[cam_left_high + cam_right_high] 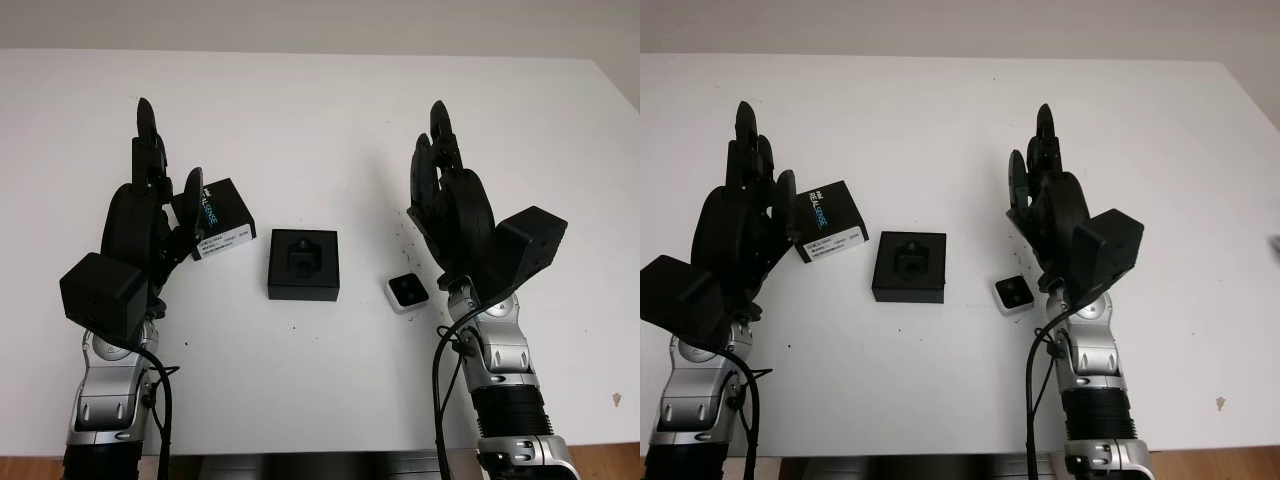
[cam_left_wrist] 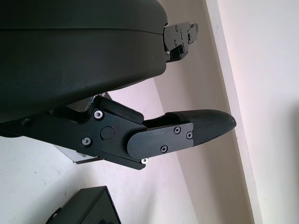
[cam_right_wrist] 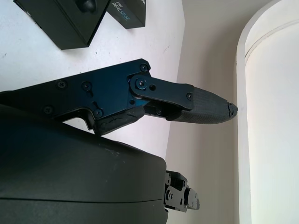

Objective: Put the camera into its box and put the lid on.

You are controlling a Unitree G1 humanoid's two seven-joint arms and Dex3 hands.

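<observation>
A small white square camera with a dark face [image 1: 406, 292] lies on the white counter [image 1: 320, 110], just right of the open black square box with a moulded insert [image 1: 304, 264] at the centre. The black lid printed with pale lettering and a white label [image 1: 218, 218] lies tilted to the left of the box, apart from it. The left hand [image 1: 140, 215] hovers beside the lid, fingers extended and holding nothing. The right hand [image 1: 452, 205] hangs just right of the camera, fingers extended and empty too.
</observation>
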